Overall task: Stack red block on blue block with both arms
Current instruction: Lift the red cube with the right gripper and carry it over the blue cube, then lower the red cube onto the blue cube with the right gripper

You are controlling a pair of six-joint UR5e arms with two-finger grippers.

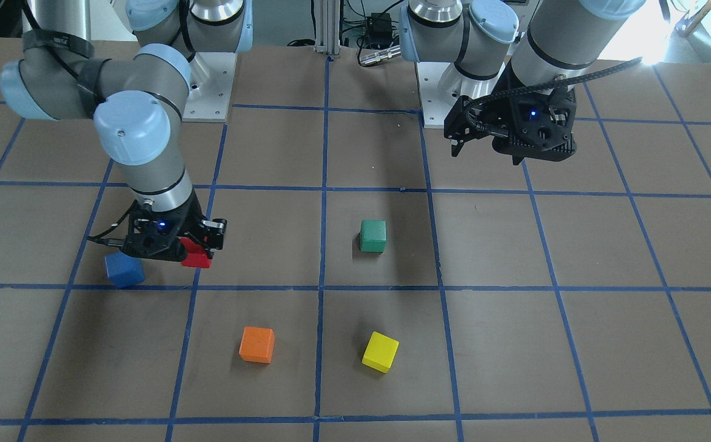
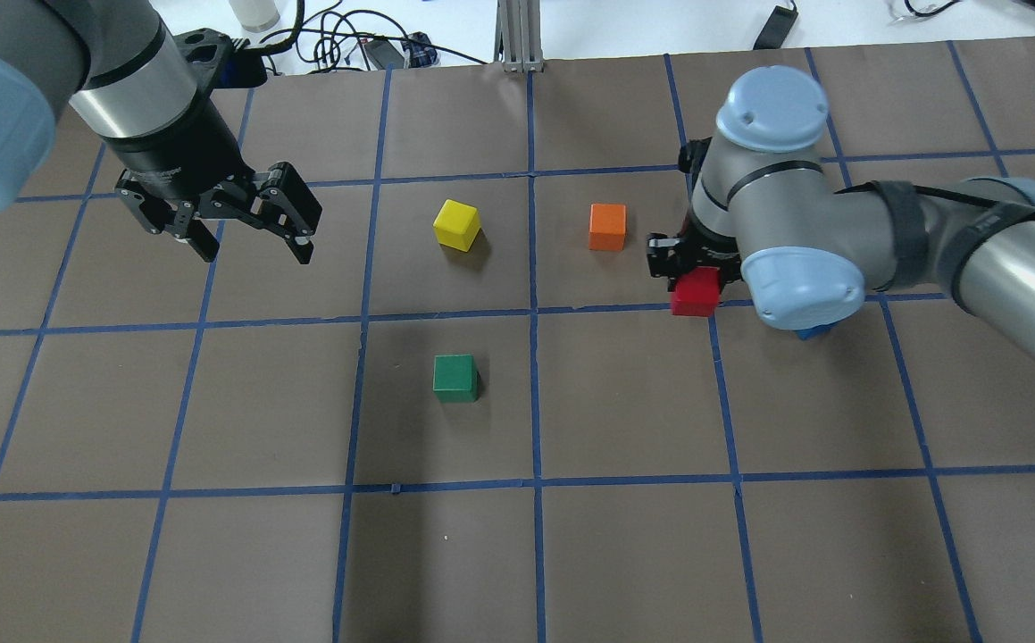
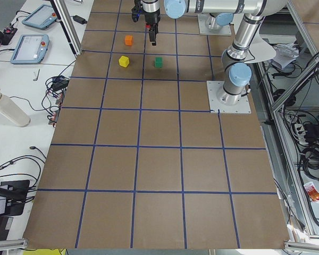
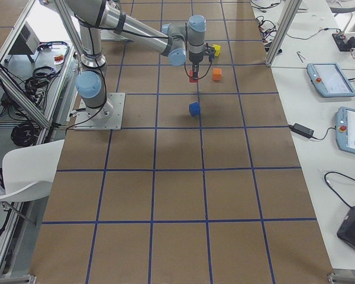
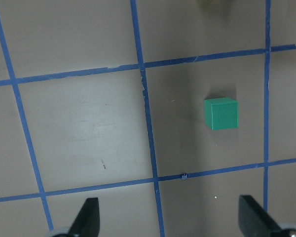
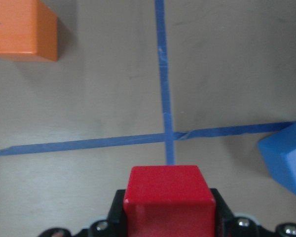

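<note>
Brown paper with blue tape lines covered the table (image 2: 571,554). The left gripper (image 2: 255,254) hung wide open and empty. The right gripper (image 1: 199,248) pinched the red block (image 2: 694,293), a matte, equal-sided cube held level. The blue block (image 1: 124,270) sat near it, skewed to the grid.

Nothing legible anywhere: no text, label, brand, number or sign. On the pendants (image 4: 327,78), screens too small to read.
</note>
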